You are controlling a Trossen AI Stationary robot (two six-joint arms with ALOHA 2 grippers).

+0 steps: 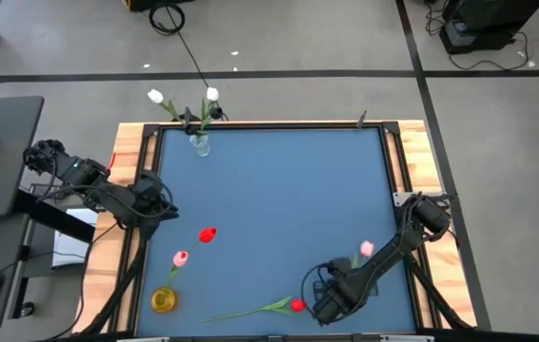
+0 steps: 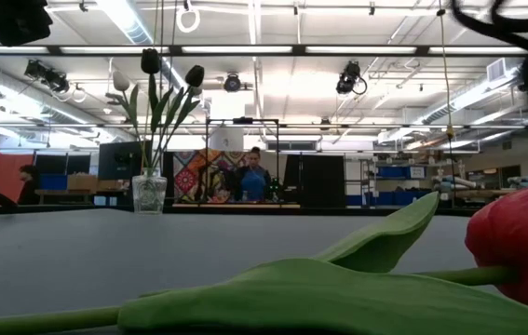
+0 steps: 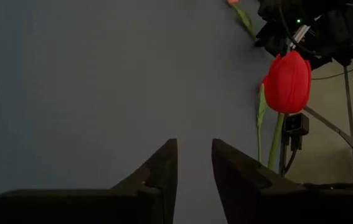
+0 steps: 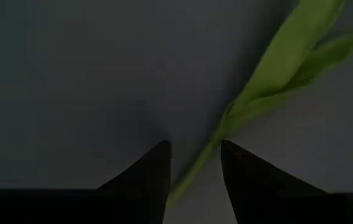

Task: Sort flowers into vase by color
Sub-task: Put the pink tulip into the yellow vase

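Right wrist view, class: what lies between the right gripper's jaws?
The green stem of a flower runs between the open jaws of the right gripper, over bare blue table.

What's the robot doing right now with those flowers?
Right gripper open, straddling pink tulip's stem. Left gripper open, empty, above mat. Nothing in the way.
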